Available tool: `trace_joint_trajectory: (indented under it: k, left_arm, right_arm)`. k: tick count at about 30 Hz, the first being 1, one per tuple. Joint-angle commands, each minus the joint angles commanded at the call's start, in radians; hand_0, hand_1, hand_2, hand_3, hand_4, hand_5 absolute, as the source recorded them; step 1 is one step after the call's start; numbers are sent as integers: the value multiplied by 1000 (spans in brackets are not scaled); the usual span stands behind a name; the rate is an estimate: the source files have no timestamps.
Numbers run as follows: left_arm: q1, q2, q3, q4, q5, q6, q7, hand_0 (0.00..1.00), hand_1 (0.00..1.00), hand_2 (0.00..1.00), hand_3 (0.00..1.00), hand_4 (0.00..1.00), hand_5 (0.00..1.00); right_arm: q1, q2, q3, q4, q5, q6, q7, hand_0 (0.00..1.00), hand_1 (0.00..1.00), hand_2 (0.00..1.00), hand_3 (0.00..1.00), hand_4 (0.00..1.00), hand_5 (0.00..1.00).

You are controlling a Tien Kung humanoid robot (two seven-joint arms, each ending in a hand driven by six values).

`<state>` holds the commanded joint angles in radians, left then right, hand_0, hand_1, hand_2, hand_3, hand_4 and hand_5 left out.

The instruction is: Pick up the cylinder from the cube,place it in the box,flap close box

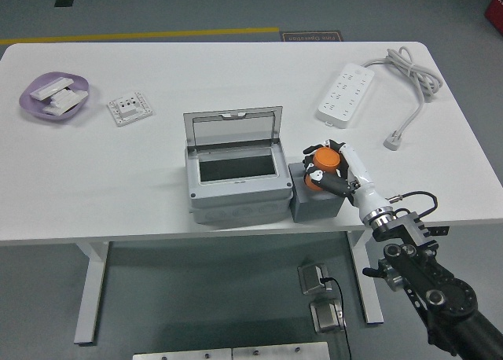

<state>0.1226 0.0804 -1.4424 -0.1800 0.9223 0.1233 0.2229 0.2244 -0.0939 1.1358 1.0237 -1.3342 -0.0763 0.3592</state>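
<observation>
Right now the right robot hand (330,165) has its fingers wrapped around the orange cylinder (325,163) on top of the grey cube (316,203), which sits touching the right side of the grey box (237,179), lid raised, on the white surface (157,171).
</observation>
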Motion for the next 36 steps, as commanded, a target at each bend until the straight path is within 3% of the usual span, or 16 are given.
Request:
trace_joint_trajectory:
  k: [1, 2, 7, 8, 13, 14, 19, 20, 36]
  left_arm:
    - [0, 0, 0, 0, 0, 0, 0, 822, 811, 777, 838, 725, 477]
    - [0, 0, 0, 0, 0, 0, 0, 822, 811, 777, 838, 725, 477]
    - [1, -1, 0, 0, 0, 0, 0, 822, 811, 777, 838, 725, 477]
    - [1, -1, 0, 0, 0, 0, 0, 822, 811, 777, 838, 725, 477]
    - [0, -2, -1, 0, 1, 0, 1, 822, 811, 777, 838, 725, 477]
    - [0, -2, -1, 0, 2, 0, 1, 822, 811, 777, 838, 725, 477]
    - [-2, -2, -2, 0, 3, 0, 1, 822, 811, 777, 838, 725, 477]
    - [-2, -1, -2, 0, 2, 0, 1, 822, 811, 777, 838, 725, 477]
    - [-6, 0, -7, 0, 6, 0, -1, 822, 811, 777, 838, 725, 477]
  right_arm:
    - [0, 0, 1, -1, -5, 4, -1, 497, 508, 538, 543, 154, 2]
    - [1, 0, 2, -2, -11, 9, -3, 513, 550, 580, 644, 244, 2]
    - [2, -1, 6, -7, -37, 29, -11, 513, 550, 580, 644, 244, 2]
    - [2, -1, 6, -7, -39, 31, -12, 490, 597, 624, 702, 507, 37]
    - [1, -2, 5, -8, -47, 34, -15, 490, 597, 624, 702, 507, 37]
    - [1, -2, 4, -7, -48, 34, -16, 698, 798, 792, 887, 863, 223]
    - [-1, -4, 4, -6, -54, 31, -19, 698, 798, 792, 887, 863, 223]
    - [-2, -4, 4, -6, -56, 30, -19, 759, 858, 841, 934, 908, 260]
    - [2, -2, 2, -3, -68, 27, -24, 768, 859, 843, 949, 929, 282]
